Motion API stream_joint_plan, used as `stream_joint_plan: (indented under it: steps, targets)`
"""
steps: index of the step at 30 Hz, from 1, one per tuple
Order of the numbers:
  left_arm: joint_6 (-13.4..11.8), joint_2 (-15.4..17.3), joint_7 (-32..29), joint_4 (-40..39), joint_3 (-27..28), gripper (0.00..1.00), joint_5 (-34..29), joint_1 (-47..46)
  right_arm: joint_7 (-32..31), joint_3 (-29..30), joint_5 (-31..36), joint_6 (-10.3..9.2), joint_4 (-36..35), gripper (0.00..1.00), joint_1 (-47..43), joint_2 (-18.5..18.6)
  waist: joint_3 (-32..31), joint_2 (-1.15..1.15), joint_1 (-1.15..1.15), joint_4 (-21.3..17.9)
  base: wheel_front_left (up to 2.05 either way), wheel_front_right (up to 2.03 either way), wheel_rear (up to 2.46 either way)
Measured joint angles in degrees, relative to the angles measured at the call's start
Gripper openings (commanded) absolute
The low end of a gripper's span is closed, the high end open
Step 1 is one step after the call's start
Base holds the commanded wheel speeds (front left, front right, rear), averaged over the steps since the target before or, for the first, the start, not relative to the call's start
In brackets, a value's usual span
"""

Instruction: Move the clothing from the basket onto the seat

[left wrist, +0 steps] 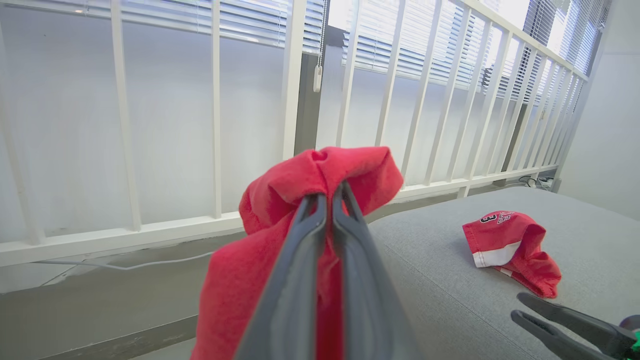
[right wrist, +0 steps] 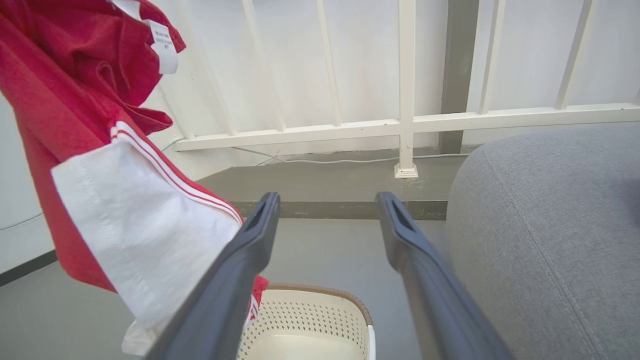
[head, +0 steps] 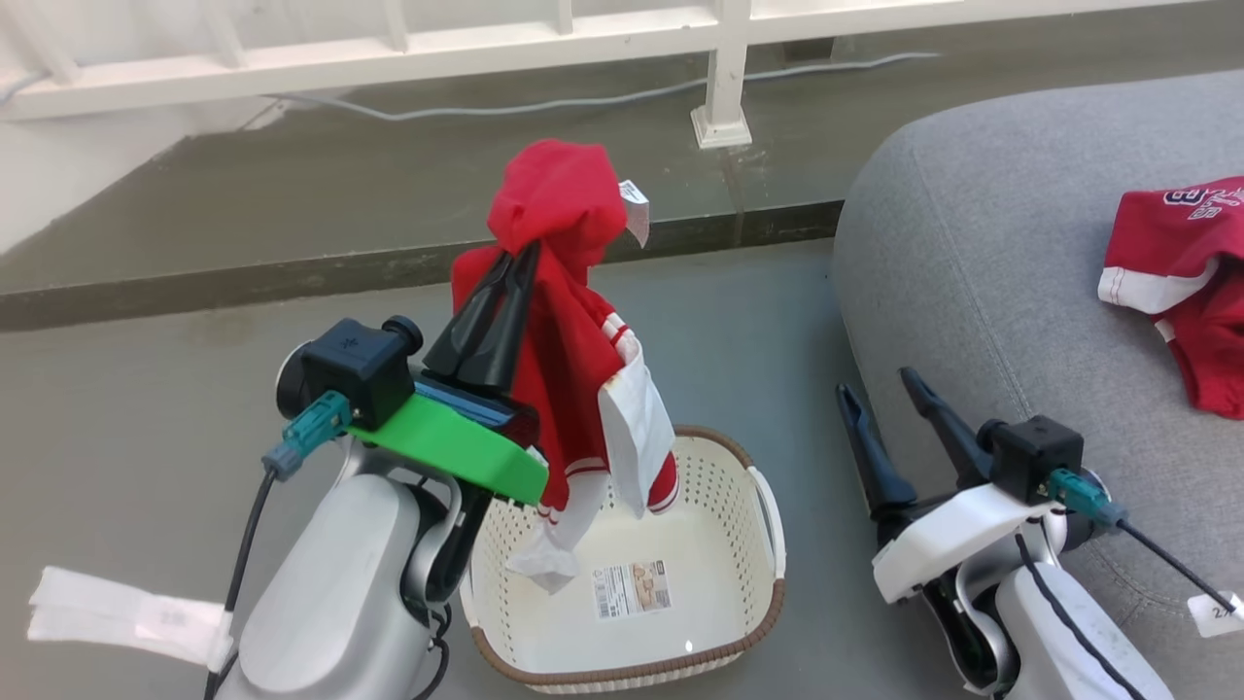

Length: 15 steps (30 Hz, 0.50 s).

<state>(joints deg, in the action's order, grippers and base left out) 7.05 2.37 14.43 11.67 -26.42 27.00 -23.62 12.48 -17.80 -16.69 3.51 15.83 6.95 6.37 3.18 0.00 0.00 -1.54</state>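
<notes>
2 garments, both partly unseen
The lying garment [head: 1176, 243] on the seat [head: 972, 292] runs off the head view's right edge, its lettering cut; the hanging garment [head: 564, 204] covers part of the basket's [head: 729, 496] far rim; the basket label [head: 632, 588] and garment tag [head: 635, 209] are too small to read.

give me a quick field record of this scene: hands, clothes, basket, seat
left hand: shut on red garment, held up above the basket
right hand: open, holding nothing, beside the seat
basket: upright, garment's lower end dangles over it
seat: grey, second red garment lies on it
left to do: carry held garment to seat
</notes>
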Motion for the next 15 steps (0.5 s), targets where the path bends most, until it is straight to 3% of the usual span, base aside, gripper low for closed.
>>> stream_joint_plan:
  steps: [15]
  targets:
    - [0.0, 0.4, 0.0, -10.9, -3.3, 0.0, -0.5, 5.5, -1.3, -1.4, -0.4, 0.0, -1.8, 1.0, -2.9, -0.8, -2.9, 0.0, 0.0, -0.5, 0.0, 0.0, 0.0]
